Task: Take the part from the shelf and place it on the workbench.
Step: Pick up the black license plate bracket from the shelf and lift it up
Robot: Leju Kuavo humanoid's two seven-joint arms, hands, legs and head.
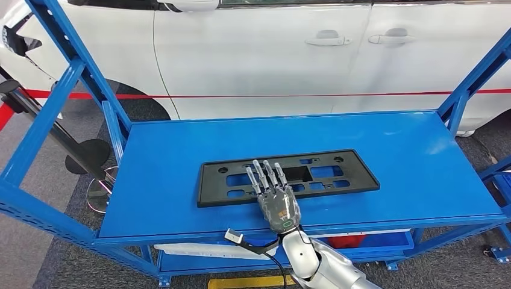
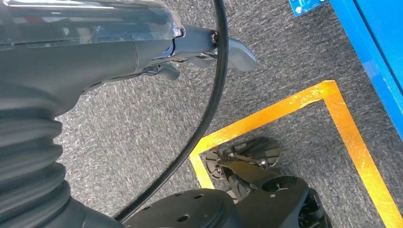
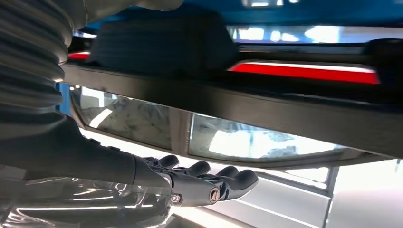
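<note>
Near the middle of the head view, slightly right of centre, the black part (image 1: 288,176), a long flat frame with cut-out windows, lies flat on the blue shelf (image 1: 181,180) top, its long side running left to right. Just below it in the frame, the right hand (image 1: 274,195) reaches in from the lower edge, its fingers (image 1: 265,174) stretched out straight and lying across the part's near rail and middle; they look laid on it rather than closed round anything, and the thumb is hard to make out. From the right wrist view the fingers (image 3: 223,180) are extended with the dark rail of the part (image 3: 266,107) close in front, though contact cannot be confirmed there.

In the left wrist view, the left hand (image 2: 209,52) hangs over grey carpet beside orange floor tape (image 2: 285,107); its fingers seem loosely curled with nothing in them, but how far closed I cannot tell.

Across the top of the head view stands a white car (image 1: 271,54).

Judging by this, the task is at its start: the part is reached but not gripped or lifted, and carrying and placing on the workbench remain.
</note>
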